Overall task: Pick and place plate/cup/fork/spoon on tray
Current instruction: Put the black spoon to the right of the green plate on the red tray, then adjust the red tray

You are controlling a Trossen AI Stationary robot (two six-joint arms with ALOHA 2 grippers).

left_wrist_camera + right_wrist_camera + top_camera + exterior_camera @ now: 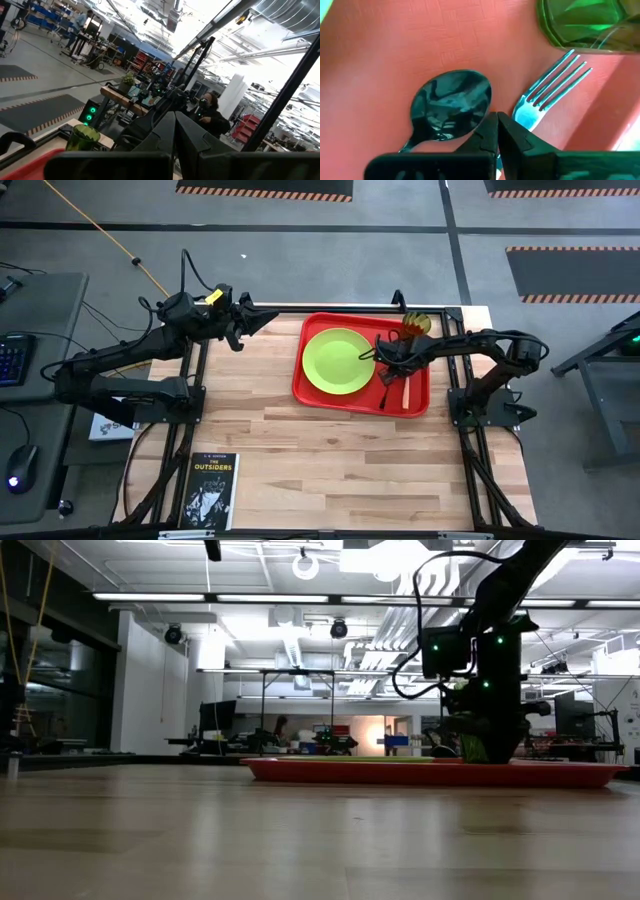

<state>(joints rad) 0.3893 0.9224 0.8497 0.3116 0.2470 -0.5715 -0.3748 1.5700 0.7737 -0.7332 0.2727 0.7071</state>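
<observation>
The red tray (pixel 315 385) is a large rectangle with rounded corners and a raised rim, lying flat on the table. The round lime-green plate (pixel 338 361) lies flat in the tray's left part. The translucent dark-green cup (pixel 417 326) stands upright in the tray's far right corner. Near the tray's right edge, the peach-handled fork (pixel 407 391) and the dark spoon (pixel 451 109) lie side by side, apart, the fork's tines (pixel 559 80) reaching toward the cup.
</observation>
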